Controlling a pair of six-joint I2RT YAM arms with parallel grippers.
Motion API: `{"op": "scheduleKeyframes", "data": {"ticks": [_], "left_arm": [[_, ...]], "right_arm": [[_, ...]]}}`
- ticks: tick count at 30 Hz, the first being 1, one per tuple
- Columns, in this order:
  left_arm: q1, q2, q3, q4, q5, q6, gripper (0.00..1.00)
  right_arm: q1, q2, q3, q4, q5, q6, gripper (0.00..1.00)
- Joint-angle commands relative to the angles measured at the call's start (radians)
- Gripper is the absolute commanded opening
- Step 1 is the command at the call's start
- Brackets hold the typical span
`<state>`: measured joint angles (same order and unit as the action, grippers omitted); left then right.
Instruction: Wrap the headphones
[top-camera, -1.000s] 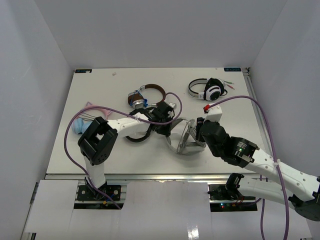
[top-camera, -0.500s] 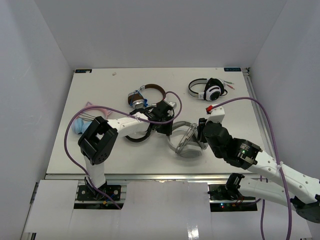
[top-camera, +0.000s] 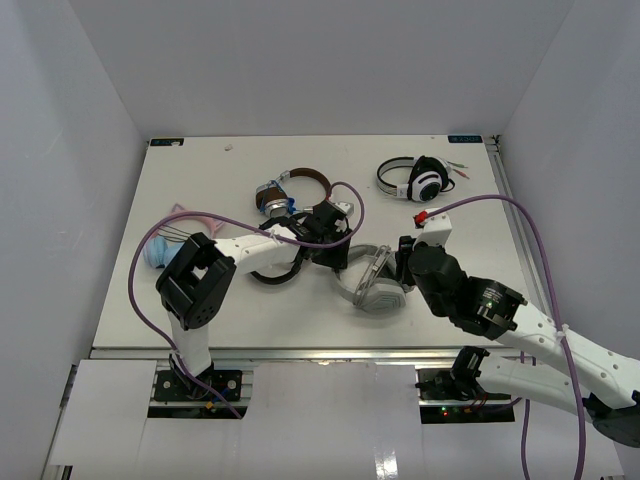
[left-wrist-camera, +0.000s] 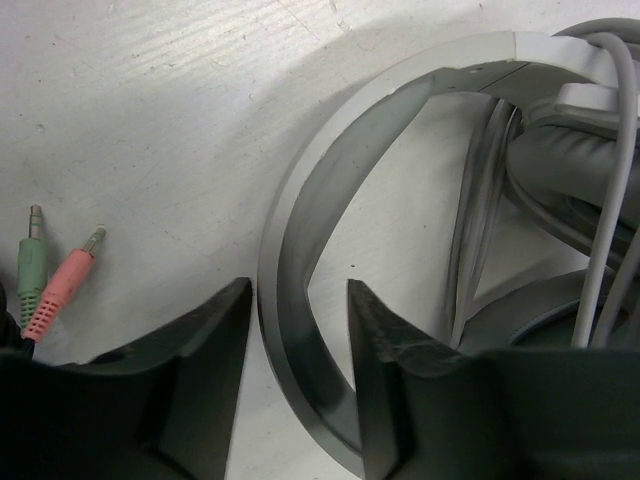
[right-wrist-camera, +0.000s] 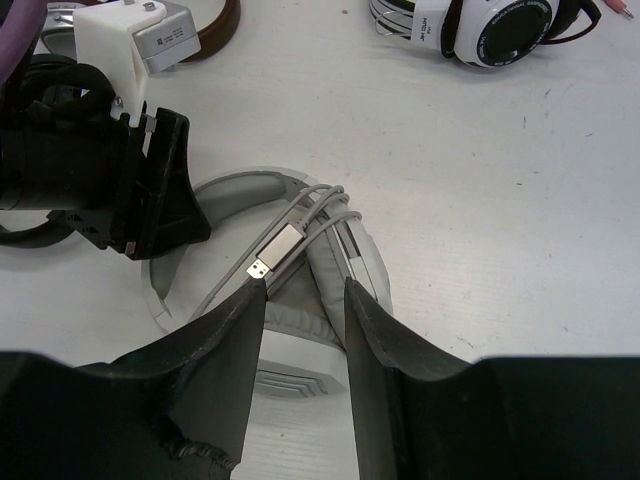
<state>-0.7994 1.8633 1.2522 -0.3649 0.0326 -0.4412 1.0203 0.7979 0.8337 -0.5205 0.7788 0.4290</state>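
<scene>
- My right gripper (right-wrist-camera: 298, 300) has barely moved since the earlier frame, and the headphones (top-camera: 372, 283) have turned a little on the table (top-camera: 200, 190).
- Its fingers (right-wrist-camera: 215, 345) stand apart over a grey ear cup (right-wrist-camera: 315, 300), the cable's plug (right-wrist-camera: 273, 250) just beyond them.
- My left gripper (left-wrist-camera: 298, 340) is also spread, straddling the white band (left-wrist-camera: 300, 260) (contact unclear).
- The headphones lie mid-table between both arms.

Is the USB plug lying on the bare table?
No, the silver USB plug rests on the white-grey headphones, atop its cable.
</scene>
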Motion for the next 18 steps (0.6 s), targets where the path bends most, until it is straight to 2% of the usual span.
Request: {"op": "scheduleKeyframes", "data": {"ticks": [1, 9, 13, 16, 18], "left_arm": [[0.006, -0.048, 0.014, 0.020, -0.017, 0.007, 0.58], [0.008, -0.105, 0.026, -0.006, -0.061, 0.010, 0.75], [0.012, -0.141, 0.043, -0.042, -0.098, 0.012, 0.92], [0.022, -0.195, 0.063, -0.068, -0.120, 0.016, 0.98], [0.023, -0.252, 0.074, -0.074, -0.132, 0.027, 0.98]], "right_arm": [[-0.008, -0.014, -0.008, 0.037, 0.010, -0.014, 0.44], [-0.008, -0.014, -0.005, 0.037, 0.005, -0.018, 0.44], [-0.009, -0.010, -0.002, 0.039, -0.005, -0.022, 0.45], [-0.009, -0.002, 0.012, 0.037, -0.023, -0.026, 0.49], [-0.009, -0.002, 0.027, 0.038, -0.057, -0.025, 0.56]]}}
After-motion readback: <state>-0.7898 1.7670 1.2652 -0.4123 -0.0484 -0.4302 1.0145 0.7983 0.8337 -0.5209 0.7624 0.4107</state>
